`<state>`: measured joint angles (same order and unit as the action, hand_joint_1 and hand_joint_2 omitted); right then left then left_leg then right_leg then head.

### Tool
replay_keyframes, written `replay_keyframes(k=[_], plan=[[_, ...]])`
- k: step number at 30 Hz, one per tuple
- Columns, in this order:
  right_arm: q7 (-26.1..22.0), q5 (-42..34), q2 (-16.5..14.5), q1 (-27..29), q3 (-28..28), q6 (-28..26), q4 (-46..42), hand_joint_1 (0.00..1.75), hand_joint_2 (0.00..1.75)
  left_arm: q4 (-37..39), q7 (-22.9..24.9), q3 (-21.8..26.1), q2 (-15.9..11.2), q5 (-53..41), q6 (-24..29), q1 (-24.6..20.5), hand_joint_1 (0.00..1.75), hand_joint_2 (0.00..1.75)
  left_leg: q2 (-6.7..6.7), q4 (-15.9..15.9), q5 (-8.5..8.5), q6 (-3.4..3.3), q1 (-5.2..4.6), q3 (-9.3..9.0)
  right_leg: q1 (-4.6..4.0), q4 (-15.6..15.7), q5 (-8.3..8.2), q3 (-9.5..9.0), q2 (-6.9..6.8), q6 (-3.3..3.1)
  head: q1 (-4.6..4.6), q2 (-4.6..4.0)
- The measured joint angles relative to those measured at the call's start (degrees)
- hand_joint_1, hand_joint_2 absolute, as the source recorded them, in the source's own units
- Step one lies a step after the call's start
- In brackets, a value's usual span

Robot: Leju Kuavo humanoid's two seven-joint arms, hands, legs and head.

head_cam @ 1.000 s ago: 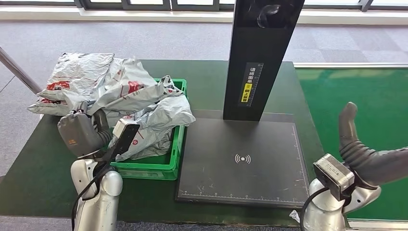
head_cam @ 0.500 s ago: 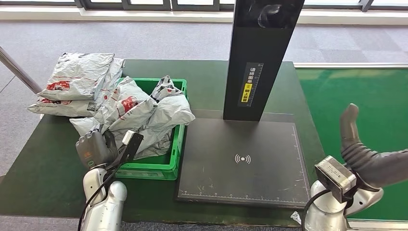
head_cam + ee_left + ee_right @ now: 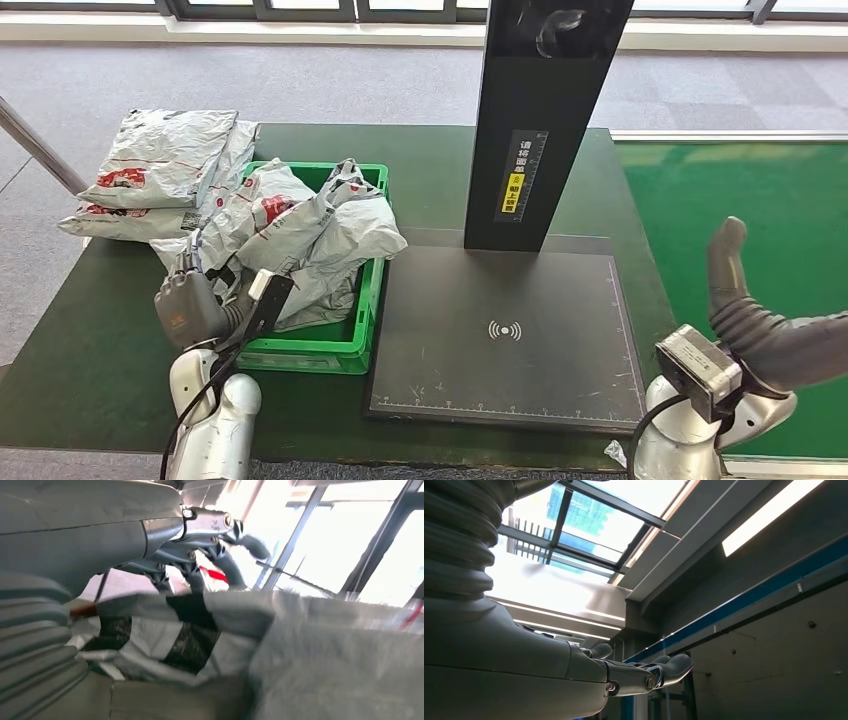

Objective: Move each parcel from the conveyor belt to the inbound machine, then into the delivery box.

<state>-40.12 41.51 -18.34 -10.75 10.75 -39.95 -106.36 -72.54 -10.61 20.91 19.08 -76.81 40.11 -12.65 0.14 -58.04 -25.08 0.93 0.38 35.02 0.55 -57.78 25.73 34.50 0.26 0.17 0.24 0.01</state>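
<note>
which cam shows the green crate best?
Head view: the green crate sits whole on the table, left of the scanner pad, piled with grey parcels. Left wrist view gives blurred close-up parcels; the crate cannot be made out. Right wrist view points at the ceiling.

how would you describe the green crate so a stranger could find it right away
On the dark green table, look left of the black scanner pad with its tall black post. The green crate sits there, overflowing with crumpled grey parcels; it is the one bright green plastic container.
</note>
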Motion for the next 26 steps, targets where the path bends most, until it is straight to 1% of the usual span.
replay_keyframes(k=[6, 13, 18, 22, 26], plan=[[0.0, 0.2, 0.0, 0.2, 0.0, 0.0, 0.0, 0.00, 1.75, -5.5, -3.9, -1.1, 0.0, 4.2, 0.0, 0.6, 0.00, 0.00, -0.01, 0.0, 0.00, 0.00, 0.00, 0.01, -0.01, 0.0, 0.00, -0.02, -0.01, 0.00, 0.01, -0.01], [0.0, 0.3, 0.0, 0.2, 0.0, 0.0, 0.0, 0.00, 1.75, -15.7, -11.5, -2.5, -0.2, 13.2, 0.0, 2.0, 0.00, 0.00, -0.04, 0.0, 0.00, 0.00, 0.00, 0.02, -0.03, 0.0, 0.00, -0.05, -0.02, 0.00, 0.00, 0.00], [0.0, 0.7, 0.0, 0.2, 0.0, 0.0, 0.0, 0.00, 1.75, -23.1, -16.7, -3.2, -0.5, 19.2, 0.0, 3.8, 0.00, 0.00, -0.04, 0.0, 0.00, 0.00, 0.01, 0.02, -0.03, 0.0, 0.01, -0.04, -0.03, 0.00, 0.00, -0.01], [0.0, 0.9, 0.0, 0.2, 0.0, 0.0, 0.0, 0.00, 1.75, -27.7, -18.8, -3.8, -0.7, 21.0, 0.0, 5.1, 0.00, 0.00, -0.06, 0.0, -0.01, 0.00, 0.01, 0.02, -0.03, 0.0, 0.04, -0.05, -0.05, 0.01, 0.00, 0.00], [0.0, 1.0, 0.0, 0.2, 0.0, 0.0, 0.1, 0.00, 1.75, -30.5, -20.3, -4.6, -0.9, 22.7, 0.0, 5.9, 0.00, 0.00, -0.06, 0.0, -0.01, 0.00, 0.01, 0.02, -0.03, 0.0, 0.03, -0.06, -0.05, 0.01, 0.00, -0.01]])
